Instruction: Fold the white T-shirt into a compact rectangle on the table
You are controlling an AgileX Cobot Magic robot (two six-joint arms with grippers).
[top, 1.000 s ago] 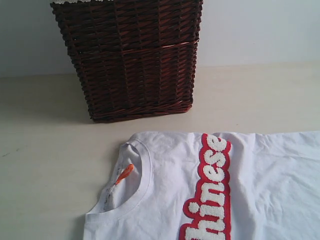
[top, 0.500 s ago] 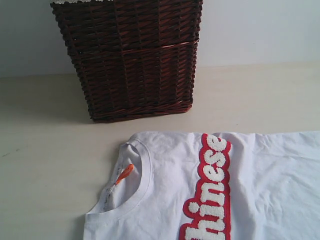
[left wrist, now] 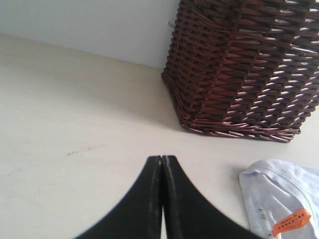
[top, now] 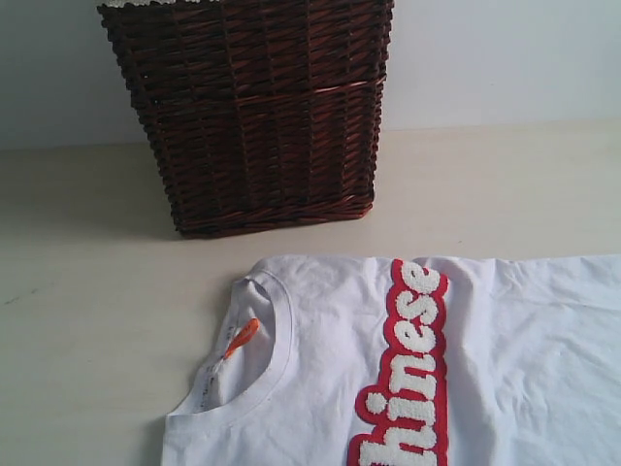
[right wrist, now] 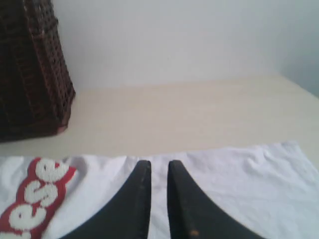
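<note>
The white T-shirt (top: 505, 359) lies flat on the table (top: 87, 320), its ribbed crew neck (top: 277, 340) and orange tag (top: 242, 338) toward the left and the red-outlined fuzzy letters (top: 412, 369) down the middle. Neither gripper shows in the exterior view. My left gripper (left wrist: 162, 159) is shut with nothing in it, over bare table (left wrist: 75, 129) beside the collar (left wrist: 279, 196) and its orange tag (left wrist: 291, 222). My right gripper (right wrist: 158, 166) is open by a narrow gap over the T-shirt's (right wrist: 239, 184) edge, holding nothing.
A tall dark wicker basket (top: 252, 116) stands on the table behind the shirt's collar, near the wall; it also shows as the basket (left wrist: 244, 69) in the left wrist view and the basket (right wrist: 30, 74) in the right. Bare table (right wrist: 189, 114) stretches beyond the shirt.
</note>
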